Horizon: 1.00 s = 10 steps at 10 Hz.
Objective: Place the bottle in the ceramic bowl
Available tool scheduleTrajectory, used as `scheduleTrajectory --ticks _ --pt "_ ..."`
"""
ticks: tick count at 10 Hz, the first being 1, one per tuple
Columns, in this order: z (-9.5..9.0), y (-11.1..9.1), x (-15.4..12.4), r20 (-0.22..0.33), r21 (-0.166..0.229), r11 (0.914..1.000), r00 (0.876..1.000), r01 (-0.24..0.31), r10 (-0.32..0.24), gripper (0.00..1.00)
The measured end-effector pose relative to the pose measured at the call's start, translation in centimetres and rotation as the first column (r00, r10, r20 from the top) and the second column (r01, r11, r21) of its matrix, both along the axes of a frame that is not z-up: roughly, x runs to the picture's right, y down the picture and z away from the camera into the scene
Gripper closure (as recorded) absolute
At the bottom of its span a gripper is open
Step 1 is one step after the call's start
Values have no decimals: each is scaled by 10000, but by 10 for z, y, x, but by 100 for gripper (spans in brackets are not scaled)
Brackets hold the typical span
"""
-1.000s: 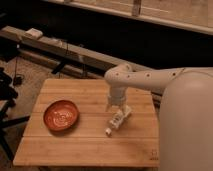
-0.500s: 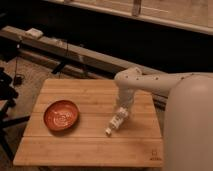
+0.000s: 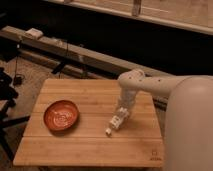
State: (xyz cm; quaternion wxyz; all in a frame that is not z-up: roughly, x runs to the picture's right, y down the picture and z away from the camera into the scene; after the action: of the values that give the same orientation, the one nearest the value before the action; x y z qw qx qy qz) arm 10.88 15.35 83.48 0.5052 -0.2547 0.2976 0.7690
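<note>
The bottle [image 3: 115, 123], small, slim and white, lies on the wooden table [image 3: 90, 145] right of centre, with its cap end pointing to the front left. The ceramic bowl [image 3: 61, 115], orange-red with a paler swirl at its centre, sits empty on the left part of the table, well apart from the bottle. My gripper [image 3: 122, 110] hangs from the white arm and is down at the bottle's rear end, at or just above it. Whether it touches the bottle is not clear.
The arm's large white body [image 3: 187, 125] fills the right side, over the table's right edge. A long bench or beam [image 3: 75, 52] with a small box on it runs behind the table. Dark stands are at the far left.
The arm's elbow has shifted a little to the right, and the gripper stays at the bottle's rear end. The bottle and bowl have not moved.
</note>
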Motion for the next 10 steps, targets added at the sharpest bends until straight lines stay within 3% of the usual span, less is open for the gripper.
scheduleTrajectory --ticks 7,9,10 --pt "19 11 -5 392 -363 9993 9992 24 -9 35" --pt "22 15 -7 517 -503 9986 9986 159 -133 44" --pt "23 17 -8 566 -583 9980 9982 234 -201 54"
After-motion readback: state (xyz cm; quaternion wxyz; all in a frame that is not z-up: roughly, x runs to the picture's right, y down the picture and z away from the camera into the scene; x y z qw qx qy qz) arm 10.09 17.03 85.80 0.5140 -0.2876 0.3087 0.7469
